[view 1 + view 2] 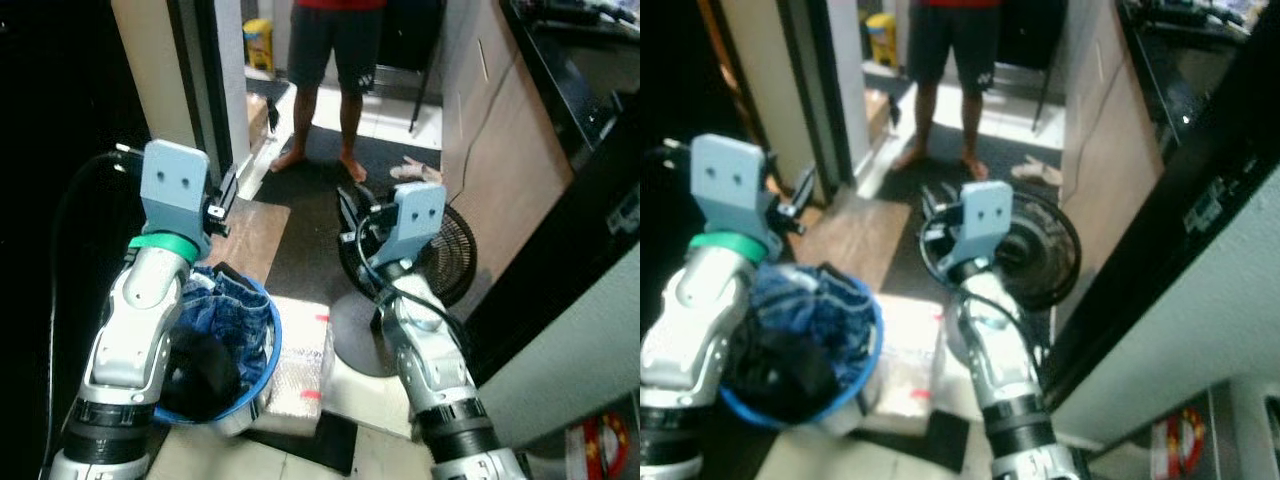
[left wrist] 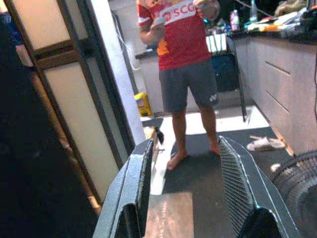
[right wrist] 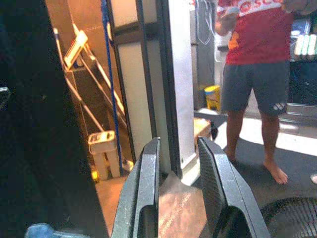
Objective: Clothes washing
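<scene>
One person (image 2: 184, 64) stands barefoot at 12 o'clock in the doorway ahead, in a red shirt with white letters reading "SCG" across the chest and dark grey shorts with a small white logo on one leg; the logo is too small to read. One yellow container (image 2: 143, 103) sits on the floor behind the person, its label illegible.

One blue laundry basket (image 1: 258, 375) sits on the floor at about 7 o'clock, partly hidden by the left arm. It holds a heap of clothes (image 1: 225, 310): blue denim-like fabric on top and a black garment lower down. Just beside it at 6 o'clock lies one white box (image 1: 300, 365) with red marks on its edge; no writing can be made out.

One black floor fan (image 1: 455, 255) lies at 3 o'clock behind the right arm. One pale slipper (image 2: 265, 144) lies on the dark mat (image 1: 320, 235) near the cabinet (image 2: 287, 84).

The left gripper (image 2: 185, 193) is raised above the basket, its two fingers spread wide and holding nothing. The right gripper (image 3: 179, 191) is raised toward the doorway, its fingers parted by a narrower gap, also empty. One folded ladder (image 3: 86, 84) leans in the dim room at 10 o'clock.
</scene>
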Controlling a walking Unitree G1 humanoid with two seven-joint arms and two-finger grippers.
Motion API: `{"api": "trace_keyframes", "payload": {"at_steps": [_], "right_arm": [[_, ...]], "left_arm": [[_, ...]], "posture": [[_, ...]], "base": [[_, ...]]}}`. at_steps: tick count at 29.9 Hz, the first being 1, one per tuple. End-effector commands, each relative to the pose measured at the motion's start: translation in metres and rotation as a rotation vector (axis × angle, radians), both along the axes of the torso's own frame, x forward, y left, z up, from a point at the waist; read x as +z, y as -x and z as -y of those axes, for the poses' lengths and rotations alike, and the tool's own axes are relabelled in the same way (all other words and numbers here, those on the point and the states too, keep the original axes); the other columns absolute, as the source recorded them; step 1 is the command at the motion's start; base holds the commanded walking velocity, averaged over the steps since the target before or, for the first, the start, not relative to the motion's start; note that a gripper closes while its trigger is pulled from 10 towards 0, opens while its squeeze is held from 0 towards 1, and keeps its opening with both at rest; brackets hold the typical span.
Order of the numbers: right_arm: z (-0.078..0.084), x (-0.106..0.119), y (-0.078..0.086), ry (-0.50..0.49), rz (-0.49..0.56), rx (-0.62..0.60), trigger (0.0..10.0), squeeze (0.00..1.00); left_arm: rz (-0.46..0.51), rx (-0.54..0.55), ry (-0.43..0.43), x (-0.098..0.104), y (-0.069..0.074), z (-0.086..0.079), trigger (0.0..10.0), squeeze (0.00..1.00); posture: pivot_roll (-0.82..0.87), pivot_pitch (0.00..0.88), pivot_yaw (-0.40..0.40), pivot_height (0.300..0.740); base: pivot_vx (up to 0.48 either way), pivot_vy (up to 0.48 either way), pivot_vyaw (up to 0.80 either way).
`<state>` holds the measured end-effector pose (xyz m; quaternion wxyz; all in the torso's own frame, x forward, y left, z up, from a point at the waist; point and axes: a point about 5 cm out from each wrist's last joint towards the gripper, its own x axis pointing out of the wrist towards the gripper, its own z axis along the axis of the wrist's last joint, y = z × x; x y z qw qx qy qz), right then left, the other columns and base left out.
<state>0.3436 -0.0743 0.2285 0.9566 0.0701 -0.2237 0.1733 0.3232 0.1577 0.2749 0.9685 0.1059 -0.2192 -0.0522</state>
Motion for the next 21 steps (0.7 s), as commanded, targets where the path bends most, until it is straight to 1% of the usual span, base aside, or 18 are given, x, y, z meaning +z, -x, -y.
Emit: {"api": "trace_keyframes", "payload": {"at_steps": [1, 3, 8, 21], "right_arm": [[0.0031, -0.0019, 0.0009, 0.0, -0.005, -0.005, 10.0, 0.0], [0.0028, -0.0023, 0.0011, 0.005, -0.005, -0.003, 10.0, 0.0], [0.0046, -0.005, -0.0005, 0.048, -0.014, -0.029, 10.0, 0.0], [0.004, -0.0057, -0.0003, 0.044, -0.013, -0.024, 10.0, 0.0]], "left_arm": [[-0.01, 0.0, -0.005, -0.0025, -0.0006, 0.002, 10.0, 0.0], [-0.012, 0.004, -0.004, -0.0028, -0.0009, 0.0018, 10.0, 0.0], [-0.02, 0.015, -0.019, -0.0044, -0.0016, 0.0009, 10.0, 0.0], [-0.022, 0.018, -0.019, -0.0051, -0.0014, 0.0003, 10.0, 0.0]], "posture": [[0.13, 0.065, 0.015, 0.74], [0.13, 0.065, 0.015, 0.74], [0.13, 0.066, 0.016, 0.74], [0.14, 0.069, 0.014, 0.74]], "base": [[0.0, 0.0, 0.0], [0.0, 0.0, 0.0], [0.0, 0.0, 0.77], [0.0, 0.0, 0.78]]}}
